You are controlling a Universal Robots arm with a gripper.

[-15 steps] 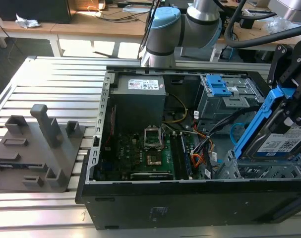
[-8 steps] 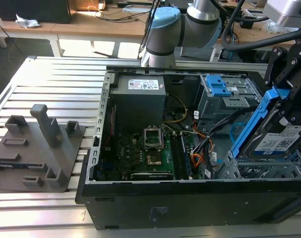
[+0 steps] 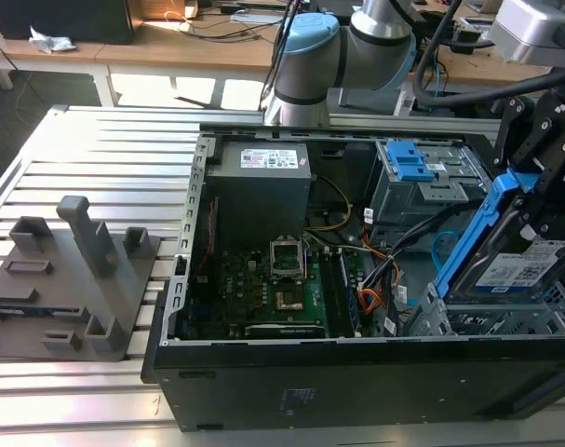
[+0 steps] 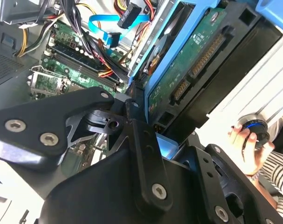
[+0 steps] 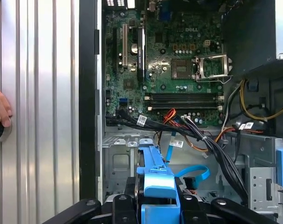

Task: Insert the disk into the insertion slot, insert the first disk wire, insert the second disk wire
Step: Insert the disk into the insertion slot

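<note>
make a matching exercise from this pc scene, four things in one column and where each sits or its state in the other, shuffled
Things:
1. the disk
2. the insertion slot
3. motherboard
4. grey fixture block

Places or states:
A. on the slatted table, outside the case, at the exterior view's left
B. tilted, held by the gripper
C. silver cage inside the case, at the exterior view's right
D. green, lying flat inside the case

Pairs: 1-B, 2-C, 3-D, 4-A
</note>
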